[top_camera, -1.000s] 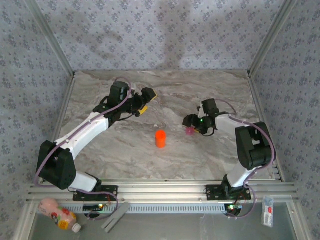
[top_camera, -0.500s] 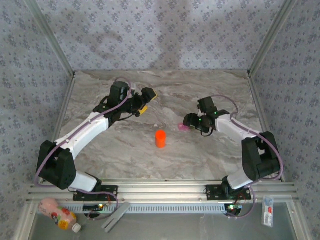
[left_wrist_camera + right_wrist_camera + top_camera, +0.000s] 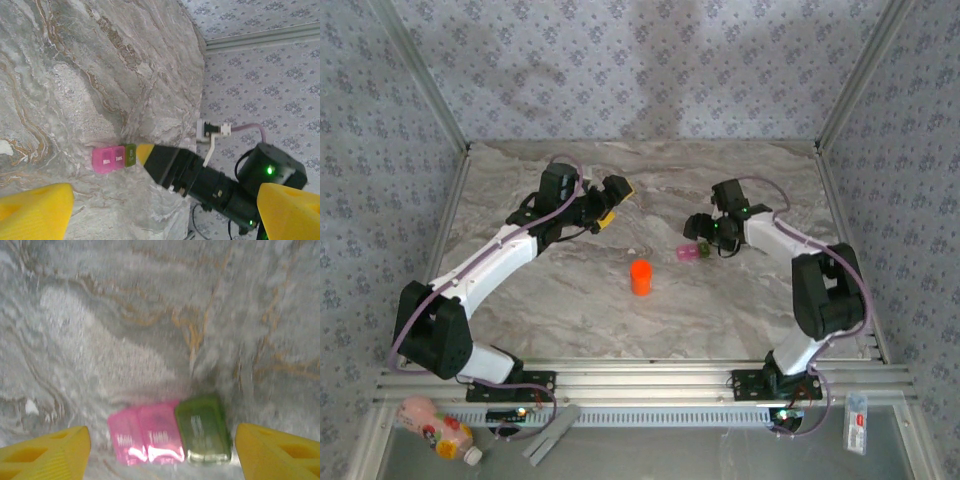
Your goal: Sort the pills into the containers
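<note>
left arm (image 3: 500, 250) extended forward, left fingers (image 3: 35, 212) wide apart — right arm (image 3: 775, 238) folded inward, right fingers (image 3: 277, 452) parted

Grey marbled table (image 3: 570, 300), two small things on it.
An orange bottle (image 3: 640, 277) stands near the middle; a pink-and-green pill case (image 3: 690, 252) lies to its right, slightly farther back.

Glossy translucent plastic pill case (image 3: 172, 436) on matt marble-look table (image 3: 150, 315).

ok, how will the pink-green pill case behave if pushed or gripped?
The pill case looks like translucent plastic, so probably light and stiff. It lies flat and boxy on the table: likely slides rather than rolls. Glossy faces may slip.
</note>
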Robot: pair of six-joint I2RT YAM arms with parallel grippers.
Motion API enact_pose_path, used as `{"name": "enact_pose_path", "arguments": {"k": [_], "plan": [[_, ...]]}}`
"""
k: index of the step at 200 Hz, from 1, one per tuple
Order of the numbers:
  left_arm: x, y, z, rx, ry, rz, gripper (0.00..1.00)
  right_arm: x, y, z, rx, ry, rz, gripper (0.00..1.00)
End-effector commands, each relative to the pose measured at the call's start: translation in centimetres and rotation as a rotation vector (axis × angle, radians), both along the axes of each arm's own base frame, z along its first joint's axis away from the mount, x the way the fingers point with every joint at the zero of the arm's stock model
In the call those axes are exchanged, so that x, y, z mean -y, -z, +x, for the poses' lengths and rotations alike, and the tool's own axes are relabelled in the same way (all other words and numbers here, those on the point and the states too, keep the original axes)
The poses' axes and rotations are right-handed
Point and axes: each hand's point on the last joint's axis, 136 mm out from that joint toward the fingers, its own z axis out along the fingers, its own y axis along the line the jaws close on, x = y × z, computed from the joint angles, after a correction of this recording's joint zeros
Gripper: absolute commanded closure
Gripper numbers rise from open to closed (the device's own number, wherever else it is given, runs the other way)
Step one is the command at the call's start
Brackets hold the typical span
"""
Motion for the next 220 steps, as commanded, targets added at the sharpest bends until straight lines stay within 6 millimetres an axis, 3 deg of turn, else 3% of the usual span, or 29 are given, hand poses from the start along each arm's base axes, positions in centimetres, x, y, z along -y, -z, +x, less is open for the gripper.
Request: {"name": "enact_pose_path", "arguments": {"k": [1,31,96,179,220], "plan": [[0.0,-1.1,0.4,0.036,0.006,-0.003,0.05,0.2,0.3,1.9,0.000,-0.024,0.012,0.22],[-0.1,-1.2,0.3,0.039,0.004,-0.004,0.05,0.4,1.7,2.1,-0.028,0.004,0.021,0.23],[-0.1,-1.3,0.3,0.038,0.005,-0.004,0.06,-1.5,2.8,-0.9,-0.070,-0.015,0.080,0.23],[-0.2,-1.2,0.2,0.037,0.003,-0.004,0.05,-4.7,0.3,-4.4,-0.050,-0.096,0.135,0.24],[-0.2,-1.3,0.2,0.038,0.004,-0.005,0.05,-3.5,-0.3,-4.7,-0.023,-0.150,0.020,0.21]]}}
